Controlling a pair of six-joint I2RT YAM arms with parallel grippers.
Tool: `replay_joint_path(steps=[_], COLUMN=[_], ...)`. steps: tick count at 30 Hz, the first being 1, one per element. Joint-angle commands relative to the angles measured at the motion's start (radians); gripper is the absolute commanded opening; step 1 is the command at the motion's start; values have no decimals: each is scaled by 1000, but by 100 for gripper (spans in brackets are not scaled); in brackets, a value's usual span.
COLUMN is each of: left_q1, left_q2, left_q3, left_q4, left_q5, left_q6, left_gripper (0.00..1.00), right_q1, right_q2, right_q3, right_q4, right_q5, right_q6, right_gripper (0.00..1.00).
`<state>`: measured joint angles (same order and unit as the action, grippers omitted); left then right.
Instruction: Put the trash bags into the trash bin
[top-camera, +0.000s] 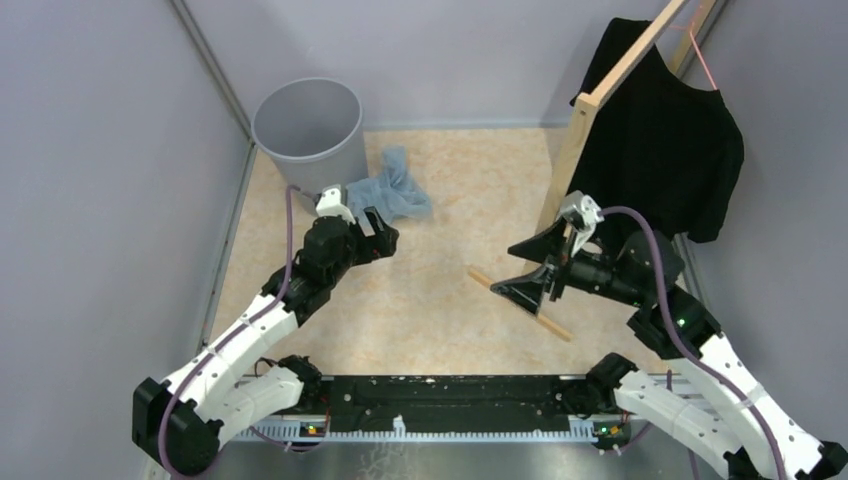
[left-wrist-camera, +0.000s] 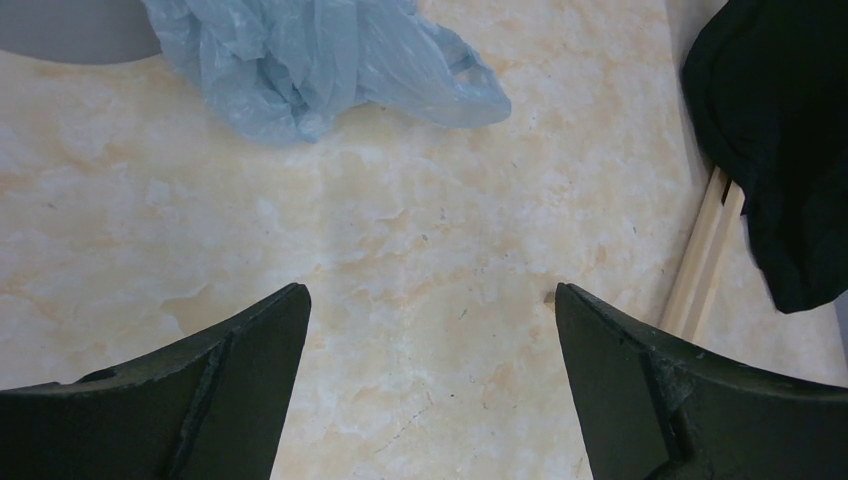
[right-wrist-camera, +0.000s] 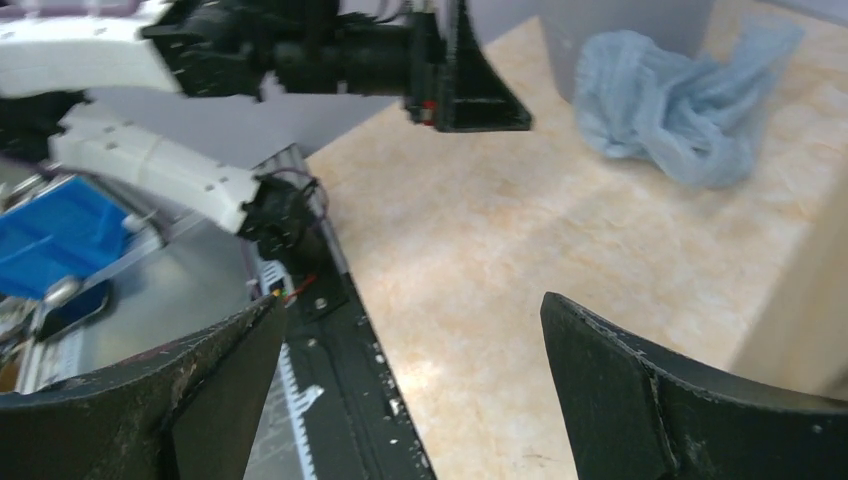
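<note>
The grey round trash bin (top-camera: 305, 125) stands upright at the far left corner. The crumpled pale blue trash bags (top-camera: 395, 190) lie on the table right beside the bin, on its right. My left gripper (top-camera: 380, 228) is open and empty, just short of the bags. In the left wrist view the bags (left-wrist-camera: 320, 60) lie ahead of the gripper (left-wrist-camera: 430, 300), apart from it, and the bin (left-wrist-camera: 70, 30) shows at the top left. My right gripper (top-camera: 515, 268) is open and empty at mid-right. Its wrist view (right-wrist-camera: 413, 305) shows the bags (right-wrist-camera: 670, 100) and bin wall (right-wrist-camera: 600, 30) far off.
A black T-shirt (top-camera: 660, 140) hangs on a wooden stand (top-camera: 580, 130) at the back right, its base stick (top-camera: 520, 302) lying on the table under my right gripper. Grey walls enclose the left, back and right sides. The shirt (left-wrist-camera: 780, 130) also shows in the left wrist view.
</note>
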<state>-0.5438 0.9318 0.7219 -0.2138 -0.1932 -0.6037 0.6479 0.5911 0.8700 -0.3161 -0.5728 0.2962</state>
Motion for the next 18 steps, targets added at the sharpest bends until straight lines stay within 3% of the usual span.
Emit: replay_joint_path(steps=[1,6,11,14,18], left_q1=[9,13,16,18,18], left_q2=[-20,-44,-32,-10,59], left_q3=[-27,-57,-73,-101,-135], left_q4=[71,74,121,295,539], left_q5=[-91,-154,-115,123,433], left_q6=[-58,-53,-12,68,72], left_gripper=[98,98,98,98,98], right_q1=[27,57,58,58,58], right_q2=[57,71,8,-33,-84], right_q3=[-21,-84,-126,-112,-114], right_q4=[14,-4,-21,-28,18], right_q5=[315,660,850,783,504], right_q6=[-13,21,52,10,-34], right_gripper=[99,99,99,99,99])
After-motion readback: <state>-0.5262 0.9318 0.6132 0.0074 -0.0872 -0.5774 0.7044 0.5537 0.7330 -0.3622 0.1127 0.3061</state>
